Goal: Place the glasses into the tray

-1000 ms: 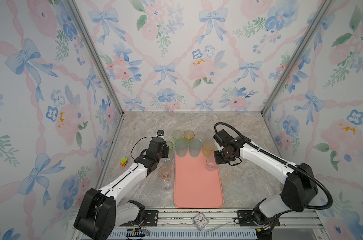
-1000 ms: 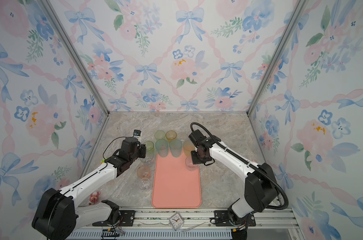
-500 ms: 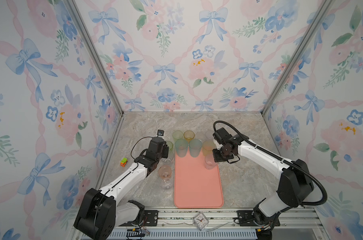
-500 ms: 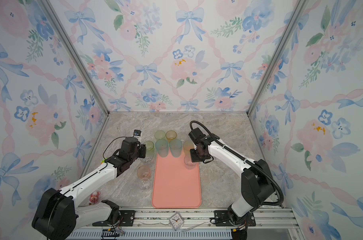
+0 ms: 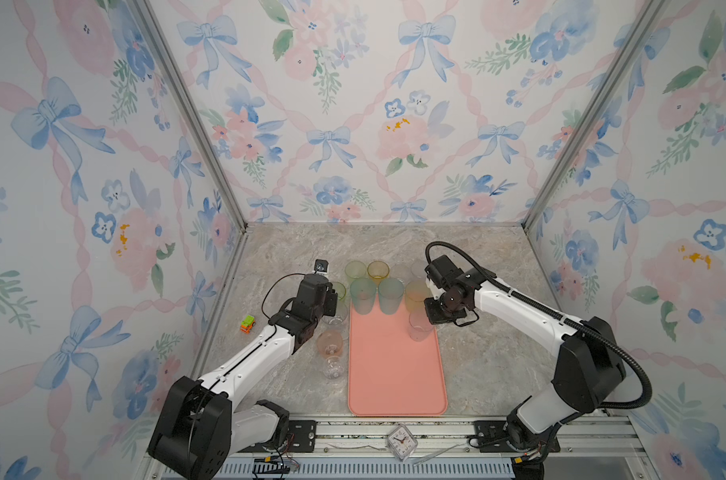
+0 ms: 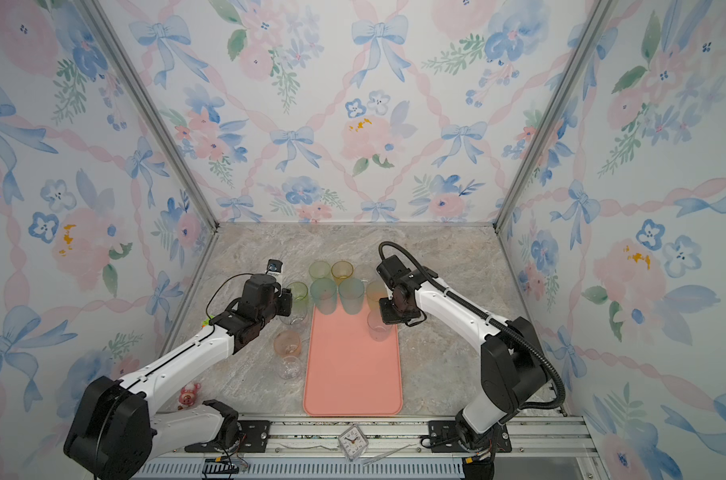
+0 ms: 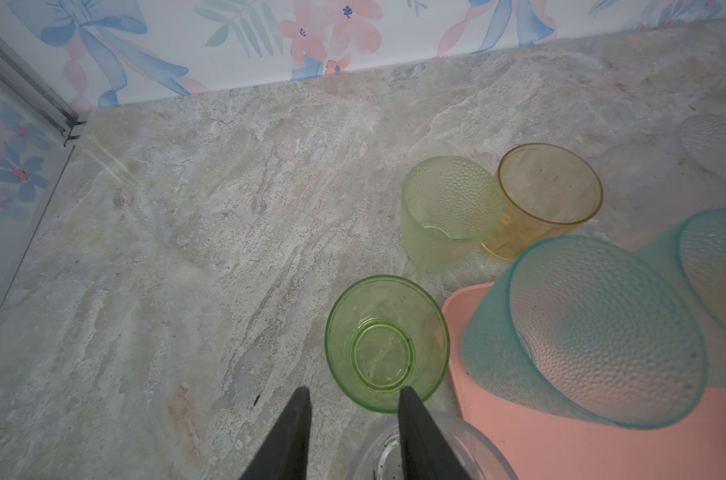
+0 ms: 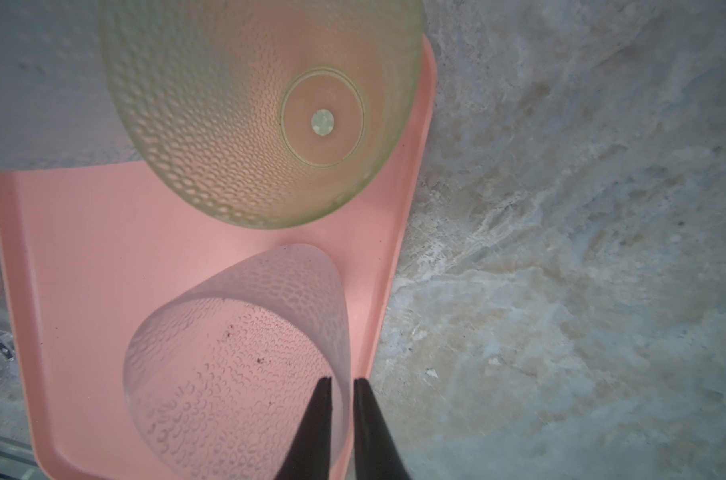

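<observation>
Both top views: salmon-pink rectangular tray [image 5: 394,374], with a clear frosted tumbler [image 5: 417,328] upright at its 2 o'clock edge. Only the wrist views show the fingers. The right gripper [image 8: 342,379] is narrowly parted astride that tumbler's wall. The left gripper [image 7: 353,392] is spread over a clear smooth glass [image 7: 465,432].

Your left arm [image 5: 253,357] reaches forward, its left gripper [image 7: 353,392] slanting forward and down, fingers well apart. Your right arm [image 5: 519,305] stretches inward, its right gripper [image 8: 342,380] only narrowly parted.

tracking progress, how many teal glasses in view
2. One translucent teal tumbler stands on the salmon-pink rectangular tray, at the far corner nearer the left arm; the second teal tumbler beside it, toward the middle. None looks hidden.
</observation>
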